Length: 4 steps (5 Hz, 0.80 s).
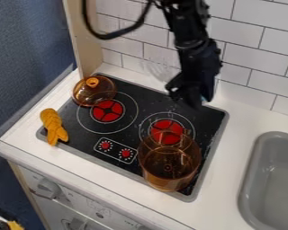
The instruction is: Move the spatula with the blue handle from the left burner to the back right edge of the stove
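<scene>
One tool [191, 102], one pot [169, 167], one lid [92, 93]

A black gripper [191, 98] hangs over the rear right of a black toy stovetop [152, 99] with two red burners. A see-through amber pot [169, 167] stands at the front right. A matching lid [92, 93] with an orange knob lies at the rear left; an orange toy [54, 126] rests across the left edge. Right, a gray sink [253, 179] in the white counter [231, 155]
</scene>
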Each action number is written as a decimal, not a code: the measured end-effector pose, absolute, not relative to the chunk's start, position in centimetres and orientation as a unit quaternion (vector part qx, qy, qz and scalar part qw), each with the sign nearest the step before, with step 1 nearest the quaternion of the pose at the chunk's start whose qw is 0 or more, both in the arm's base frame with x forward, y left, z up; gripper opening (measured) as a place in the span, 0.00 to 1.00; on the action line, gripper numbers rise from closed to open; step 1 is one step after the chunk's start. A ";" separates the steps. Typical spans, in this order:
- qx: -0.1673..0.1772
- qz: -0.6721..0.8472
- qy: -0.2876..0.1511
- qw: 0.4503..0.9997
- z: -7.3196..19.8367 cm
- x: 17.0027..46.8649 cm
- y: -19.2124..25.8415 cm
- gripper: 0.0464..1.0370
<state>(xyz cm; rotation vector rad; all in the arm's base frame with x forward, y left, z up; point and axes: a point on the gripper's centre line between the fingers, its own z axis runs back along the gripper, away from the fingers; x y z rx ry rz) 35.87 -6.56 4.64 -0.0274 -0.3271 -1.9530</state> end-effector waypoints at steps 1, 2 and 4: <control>-0.011 -0.811 -0.134 0.569 3.1 37.2 -7.1 0.28; -0.012 -0.800 -0.124 0.587 1.9 37.9 -7.1 0.28; -0.029 -0.778 -0.116 0.617 -0.6 38.2 -7.2 0.28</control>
